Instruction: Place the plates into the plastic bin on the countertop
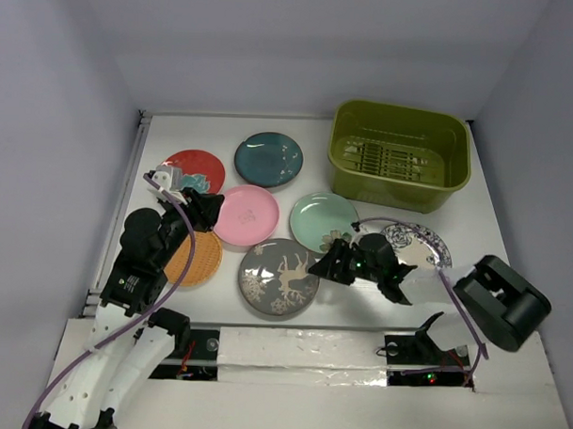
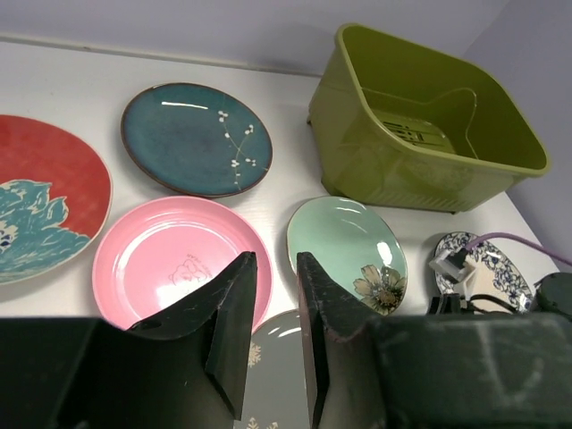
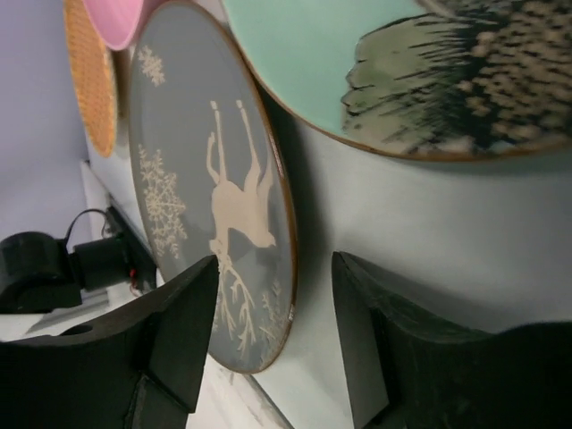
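Olive plastic bin point(image 1: 393, 193), plates point(image 1: 247, 214) on countertop point(image 1: 479, 226)

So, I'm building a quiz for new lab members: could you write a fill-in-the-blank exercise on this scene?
The olive-green plastic bin holds ___ plates. The right gripper has its jaws open on either side of the rim of the grey plate painted with a white ___. The left gripper holds nothing and points at the ___ plate. On the countertop lie ___ plates.
Missing words: no; deer; pink; seven.
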Action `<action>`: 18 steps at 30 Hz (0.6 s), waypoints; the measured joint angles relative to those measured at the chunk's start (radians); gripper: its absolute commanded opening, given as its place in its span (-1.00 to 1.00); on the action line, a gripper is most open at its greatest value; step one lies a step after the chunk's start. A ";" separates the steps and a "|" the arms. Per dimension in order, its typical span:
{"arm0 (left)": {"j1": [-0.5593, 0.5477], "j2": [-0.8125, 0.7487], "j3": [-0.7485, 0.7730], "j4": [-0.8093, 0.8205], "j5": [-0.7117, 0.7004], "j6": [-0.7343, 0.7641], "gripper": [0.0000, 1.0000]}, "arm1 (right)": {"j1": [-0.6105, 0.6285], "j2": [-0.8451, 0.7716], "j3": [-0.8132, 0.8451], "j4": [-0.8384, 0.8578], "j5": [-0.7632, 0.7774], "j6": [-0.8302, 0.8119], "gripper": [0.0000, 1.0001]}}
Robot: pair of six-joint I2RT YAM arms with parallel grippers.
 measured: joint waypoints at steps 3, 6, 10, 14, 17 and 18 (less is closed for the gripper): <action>0.000 0.000 0.000 0.000 -0.002 0.000 -0.51 | 0.006 0.097 0.000 0.128 -0.025 0.028 0.03; 0.000 0.000 0.000 0.000 -0.009 0.000 -0.51 | 0.006 0.177 -0.001 0.237 -0.044 0.059 -0.09; 0.000 -0.015 0.000 -0.002 -0.022 0.000 -0.49 | 0.013 0.246 -0.003 0.328 -0.056 0.087 -0.31; 0.000 -0.045 0.000 -0.002 -0.038 0.000 -0.48 | 0.015 0.266 -0.024 0.361 -0.055 0.107 -0.85; 0.000 -0.064 0.000 0.000 -0.049 0.000 -0.47 | 0.014 0.237 -0.047 0.372 -0.054 0.129 -1.00; 0.000 -0.066 0.000 0.000 -0.051 0.000 -0.46 | 0.016 0.215 -0.051 0.363 -0.050 0.128 -1.00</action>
